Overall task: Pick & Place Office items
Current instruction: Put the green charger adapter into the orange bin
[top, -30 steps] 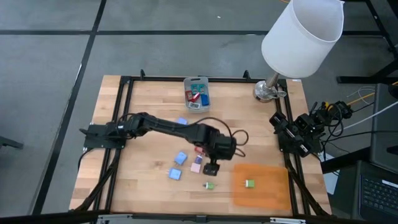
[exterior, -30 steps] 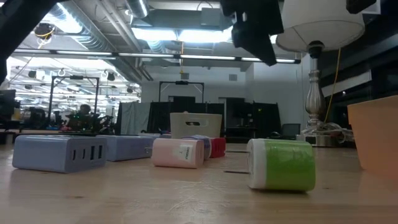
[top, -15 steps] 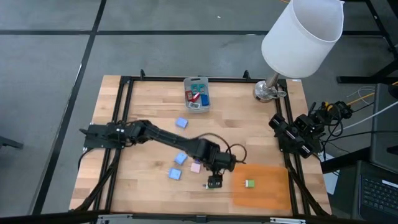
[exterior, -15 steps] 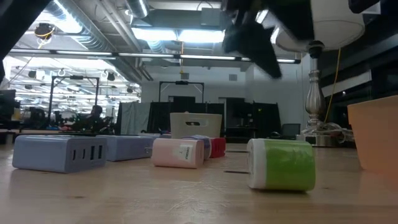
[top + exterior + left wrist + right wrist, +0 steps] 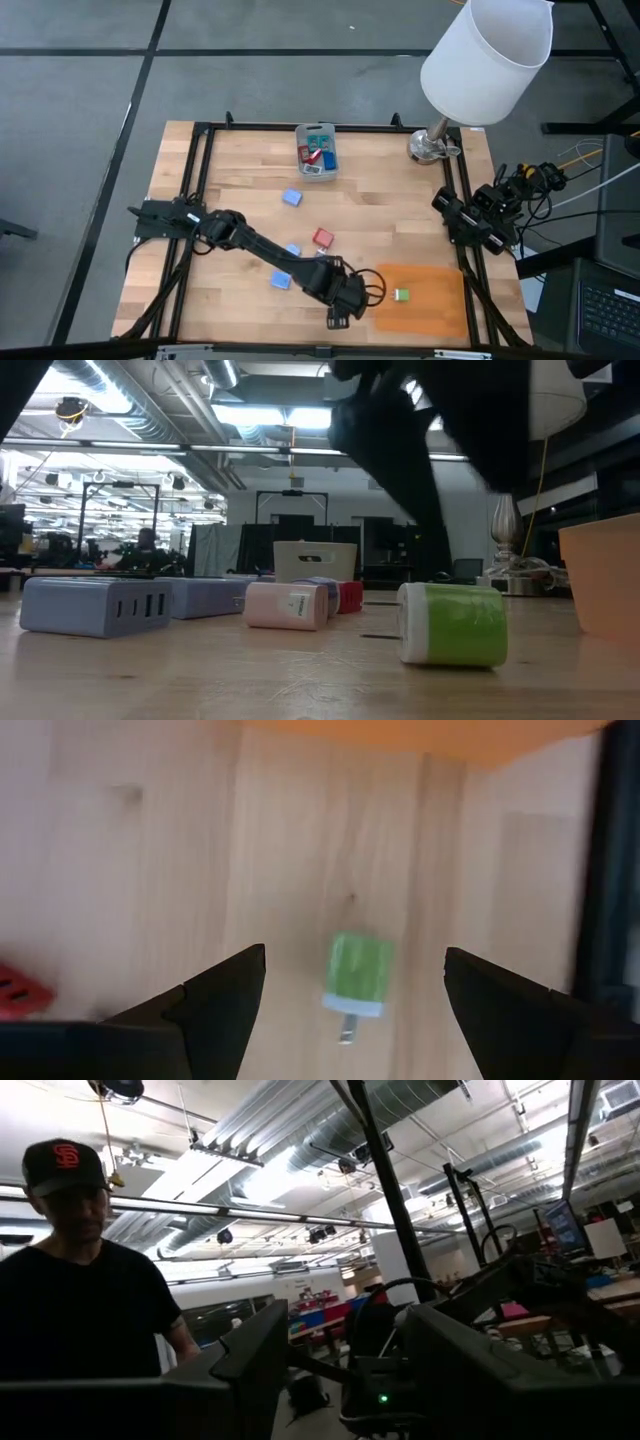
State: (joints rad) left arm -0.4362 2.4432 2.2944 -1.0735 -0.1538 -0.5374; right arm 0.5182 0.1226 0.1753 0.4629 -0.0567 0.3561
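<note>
Keep your left gripper (image 5: 345,982), fingers spread wide, centred over the green charger plug (image 5: 358,970) before you lower and close.

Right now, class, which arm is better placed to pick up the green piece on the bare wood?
The left. Its gripper hangs over the green piece, jaws open either side of it. The right arm waits over the table's right side.
</note>
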